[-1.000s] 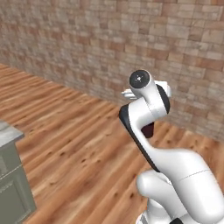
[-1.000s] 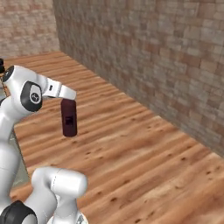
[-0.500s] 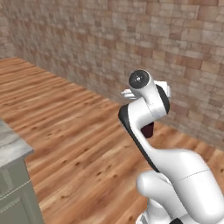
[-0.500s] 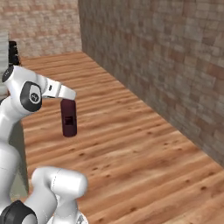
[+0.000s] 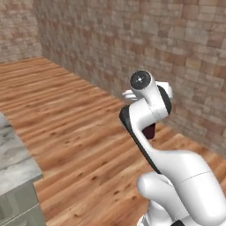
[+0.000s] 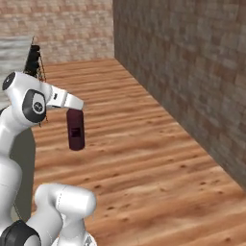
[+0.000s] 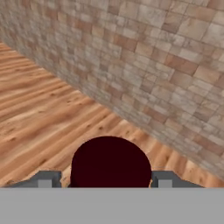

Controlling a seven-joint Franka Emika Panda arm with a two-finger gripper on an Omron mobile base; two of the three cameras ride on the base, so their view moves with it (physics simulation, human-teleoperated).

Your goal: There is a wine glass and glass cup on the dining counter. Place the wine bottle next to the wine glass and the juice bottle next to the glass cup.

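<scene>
The juice bottle (image 6: pixel 75 129), a squat dark maroon container, hangs upright below my gripper (image 6: pixel 73 112), which is shut on its top, high above the wooden floor. In the hand view its round maroon end (image 7: pixel 110 162) sits between the two fingertips (image 7: pixel 43 179). A sliver of the juice bottle (image 5: pixel 149 131) peeks from behind my arm in the left base view. The wine bottle, the wine glass and the glass cup are out of view.
A marble-topped counter corner (image 5: pixel 15 165) with a grey-green front stands at the lower left; I cannot tell which counter it is. A black stool (image 6: pixel 33 60) stands by a grey slab (image 6: pixel 14 48) at the far left. A brick wall (image 7: pixel 144 65) runs ahead over wooden floor (image 6: pixel 144 158).
The whole picture has shifted: the base has turned. The counter corner fills more of the left base view and the stool has come into the right one. The bottle stays gripped.
</scene>
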